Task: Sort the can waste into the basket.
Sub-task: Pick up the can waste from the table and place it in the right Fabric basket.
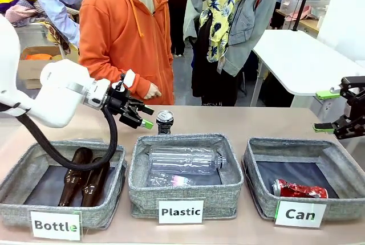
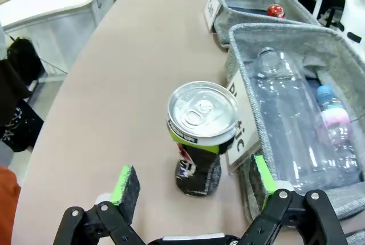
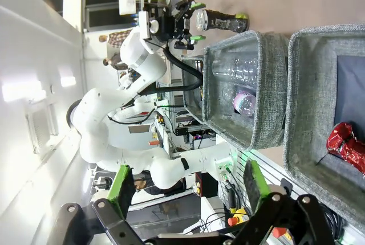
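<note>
A black can with a silver top [image 1: 165, 121] stands upright on the table behind the middle basket. My left gripper [image 1: 147, 117] is open just to its left. In the left wrist view the black can [image 2: 202, 137] stands just ahead, in line with the gap between the green pads of the left gripper [image 2: 194, 181], untouched. A crushed red can [image 1: 299, 189] lies in the grey basket labelled "Can" [image 1: 254, 162] at the right. My right gripper [image 1: 323, 110] hangs open and empty above that basket's far right. The right wrist view shows the red can [image 3: 345, 145] inside the basket [image 3: 308, 85].
The middle basket labelled "Plastic" [image 1: 137, 171] holds clear bottles. The left basket labelled "Bottle" [image 1: 17, 171] holds brown glass bottles [image 1: 74, 174]. A person in an orange hoodie [image 1: 122, 34] stands at the far side, one hand [image 1: 151, 91] near the table edge.
</note>
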`<state>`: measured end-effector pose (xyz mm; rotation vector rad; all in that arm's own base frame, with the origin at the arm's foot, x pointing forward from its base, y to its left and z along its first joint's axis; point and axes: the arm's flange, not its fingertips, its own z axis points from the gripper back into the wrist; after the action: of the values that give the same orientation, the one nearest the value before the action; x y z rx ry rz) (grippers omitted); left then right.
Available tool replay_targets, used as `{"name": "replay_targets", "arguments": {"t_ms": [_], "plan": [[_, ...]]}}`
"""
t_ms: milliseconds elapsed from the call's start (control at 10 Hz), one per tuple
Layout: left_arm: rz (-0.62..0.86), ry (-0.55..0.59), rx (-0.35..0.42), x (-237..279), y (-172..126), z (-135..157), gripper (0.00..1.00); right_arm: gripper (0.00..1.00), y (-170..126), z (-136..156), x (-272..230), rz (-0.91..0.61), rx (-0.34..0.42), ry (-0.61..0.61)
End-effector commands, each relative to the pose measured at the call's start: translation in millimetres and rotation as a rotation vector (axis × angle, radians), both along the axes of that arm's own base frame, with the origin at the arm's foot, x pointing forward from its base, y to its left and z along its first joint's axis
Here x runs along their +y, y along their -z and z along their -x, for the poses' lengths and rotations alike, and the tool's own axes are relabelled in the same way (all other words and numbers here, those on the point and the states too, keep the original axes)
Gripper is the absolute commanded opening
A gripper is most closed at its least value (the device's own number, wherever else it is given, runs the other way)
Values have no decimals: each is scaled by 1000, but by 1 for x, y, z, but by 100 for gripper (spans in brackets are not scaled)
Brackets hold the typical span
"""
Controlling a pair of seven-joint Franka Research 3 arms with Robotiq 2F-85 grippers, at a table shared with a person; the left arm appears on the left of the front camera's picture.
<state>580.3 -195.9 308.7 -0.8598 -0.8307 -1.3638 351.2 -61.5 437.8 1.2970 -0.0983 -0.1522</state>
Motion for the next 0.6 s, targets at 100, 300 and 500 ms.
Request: {"name": "replay_targets", "arguments": {"t_ms": [100,300,500], "plan": [[-2,13,15,-16,8,-12,100,100,-1,0,-3,4,-18,-14],[-3,26,30,-23,13,-16,100,100,-1,0,-3,4,-18,-14],[10,43,29,-33,17,-13,100,100,-1,0,-3,4,-18,-14]]}}
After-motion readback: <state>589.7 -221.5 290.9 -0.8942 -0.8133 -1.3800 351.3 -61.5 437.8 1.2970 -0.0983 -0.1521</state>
